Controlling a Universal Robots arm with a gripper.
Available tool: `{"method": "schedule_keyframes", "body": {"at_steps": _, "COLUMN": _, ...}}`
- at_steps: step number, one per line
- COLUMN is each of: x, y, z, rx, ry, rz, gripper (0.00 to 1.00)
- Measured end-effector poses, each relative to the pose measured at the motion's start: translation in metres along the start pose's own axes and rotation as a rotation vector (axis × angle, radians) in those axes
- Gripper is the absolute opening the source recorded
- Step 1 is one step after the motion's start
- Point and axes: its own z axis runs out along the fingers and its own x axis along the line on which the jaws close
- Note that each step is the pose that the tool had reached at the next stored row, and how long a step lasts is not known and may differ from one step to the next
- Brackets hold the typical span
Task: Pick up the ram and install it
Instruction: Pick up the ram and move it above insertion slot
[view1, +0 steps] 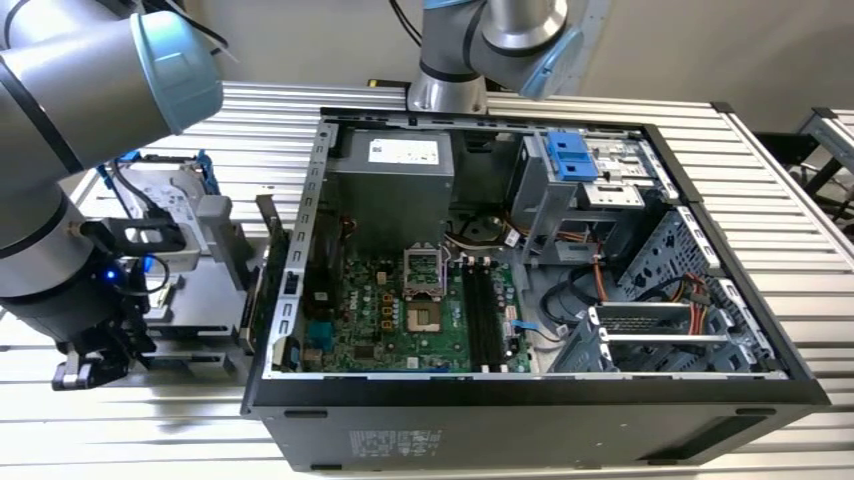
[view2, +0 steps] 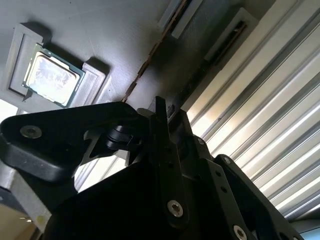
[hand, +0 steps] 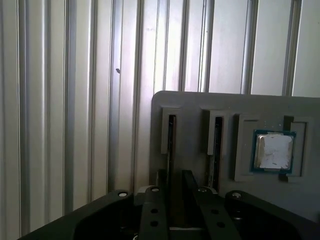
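The ram (hand: 169, 134) is a thin stick standing on edge in a slot of the grey parts holder (hand: 200, 102). In the second wrist view the ram (view2: 150, 55) shows as a narrow brownish edge. My gripper (hand: 174, 182) sits right over it, its two black fingers (hand: 161, 181) close together on either side of the stick, which still rests in its slot. In the exterior view the gripper (view1: 87, 368) hangs low at the exterior view's left, beside the open computer case (view1: 534, 400). The black memory slots (view1: 481, 315) lie on the green motherboard (view1: 387, 320).
A second thin stick (hand: 217, 140) stands in the neighbouring slot. A square silver processor (hand: 272, 151) lies in a recess of the same holder. A drive in a blue bracket (view1: 167, 200) sits behind the arm. The ribbed metal table (hand: 60, 100) surrounds everything.
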Motion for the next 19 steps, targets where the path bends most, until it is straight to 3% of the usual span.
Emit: {"method": "schedule_keyframes", "body": {"at_steps": 19, "x": -0.0003, "y": 0.0021, "z": 0.0001, "rx": 0.0000, "ry": 0.0000, "rz": -0.002, "gripper": 1.00}}
